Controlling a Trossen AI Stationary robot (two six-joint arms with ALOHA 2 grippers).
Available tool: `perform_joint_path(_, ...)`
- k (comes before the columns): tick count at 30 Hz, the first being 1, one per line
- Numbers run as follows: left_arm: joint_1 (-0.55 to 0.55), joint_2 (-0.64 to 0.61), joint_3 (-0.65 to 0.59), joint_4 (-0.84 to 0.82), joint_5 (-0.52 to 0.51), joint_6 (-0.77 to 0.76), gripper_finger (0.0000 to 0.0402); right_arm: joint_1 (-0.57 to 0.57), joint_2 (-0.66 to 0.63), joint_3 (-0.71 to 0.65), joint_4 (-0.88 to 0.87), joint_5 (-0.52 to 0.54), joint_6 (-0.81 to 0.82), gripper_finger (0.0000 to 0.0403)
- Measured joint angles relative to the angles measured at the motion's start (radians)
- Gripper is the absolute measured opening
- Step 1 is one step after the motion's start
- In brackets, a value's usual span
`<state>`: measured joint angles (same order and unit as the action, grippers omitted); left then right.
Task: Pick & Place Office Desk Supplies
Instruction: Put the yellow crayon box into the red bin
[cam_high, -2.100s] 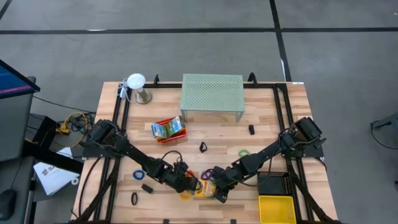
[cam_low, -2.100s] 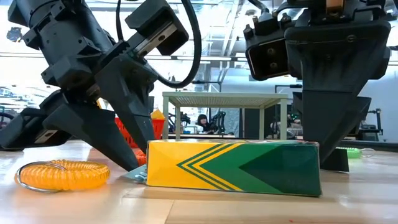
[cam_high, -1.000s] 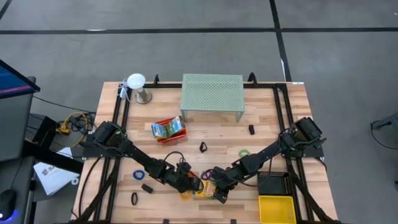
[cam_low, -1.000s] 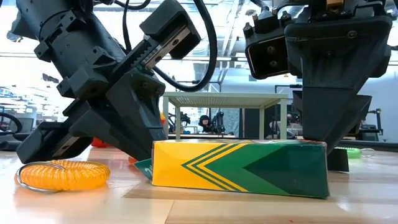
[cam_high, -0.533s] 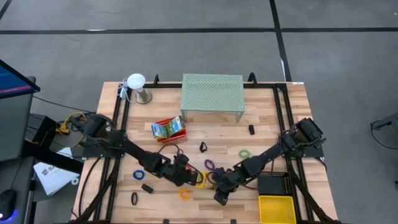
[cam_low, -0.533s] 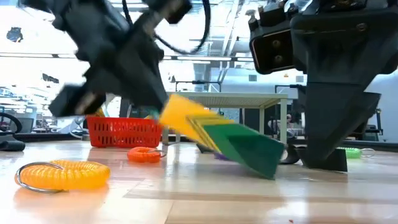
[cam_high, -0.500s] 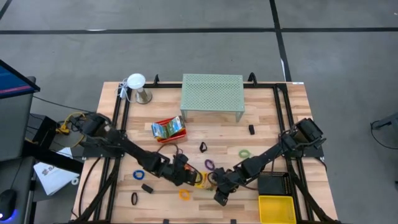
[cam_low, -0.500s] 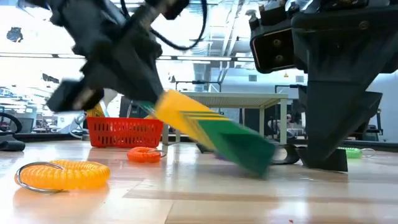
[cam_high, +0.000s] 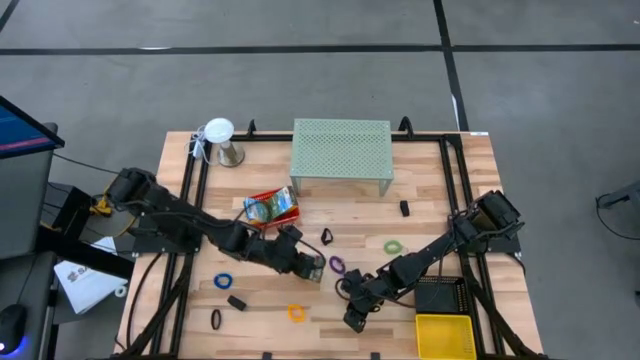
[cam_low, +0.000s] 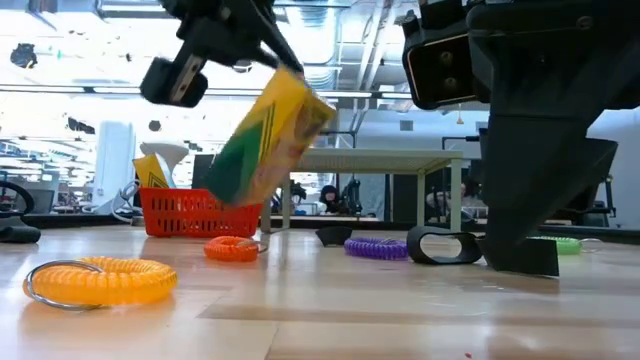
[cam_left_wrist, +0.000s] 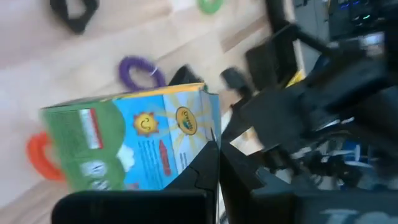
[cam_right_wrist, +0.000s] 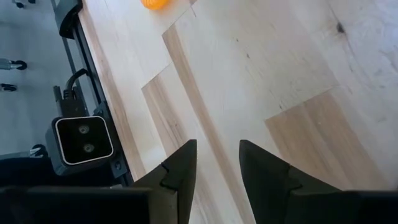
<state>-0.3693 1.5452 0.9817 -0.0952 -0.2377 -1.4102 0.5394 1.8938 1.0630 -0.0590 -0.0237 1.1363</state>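
Observation:
A yellow-and-green crayon box hangs tilted above the table, with my left gripper shut on it. From above, the box is near the table's middle. My right gripper stands open over bare wood near the front, with nothing between its fingers. Elastic loops lie flat on the wood: a purple one, an orange coil, a green one and a blue one. Black clips lie among them. More crayon boxes lie in the red tray. My left gripper pinches the crayon box at its yellow upper end, coming from above at a slant. In the left wrist view the shut fingers meet the box at its edge, and they hide the exact spot. The box is clear of the table, steeply tilted, green end lowest.
The mint mesh shelf stands at the far middle, with a white stand at the far left. A black tray and a yellow tray sit at the near right. Bare wood lies in front of my right gripper.
My left gripper has risen and gone toward the far side, carrying the crayon box. The box lay level on the table on its long side; it is now lifted clear and tipped steeply. My right gripper has stayed in place, open.

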Motion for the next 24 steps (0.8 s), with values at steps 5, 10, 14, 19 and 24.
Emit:
perform_joint_path(5,0.052,-0.082,0.002,-0.047,-0.003,0.044,0.0000,0.004,0.000,0.000,0.016,0.006,0.002,0.0118)
perform_joint_path(10,0.109,-0.167,0.002,-0.137,-0.027,0.078,0.0000,0.004,0.000,0.000,0.033,0.007,0.001,0.0118)
perform_joint_path(14,0.155,-0.232,0.002,-0.193,-0.067,0.097,0.0000,0.003,0.000,0.000,0.045,0.014,0.001,0.0118)
perform_joint_path(19,0.220,-0.295,0.002,-0.293,-0.101,0.108,0.0000,0.003,0.000,0.000,0.053,0.020,0.000,0.0118)
perform_joint_path(24,0.301,-0.324,0.002,-0.375,-0.105,0.134,0.0000,0.001,0.000,0.000,0.062,0.022,-0.003,0.0118)
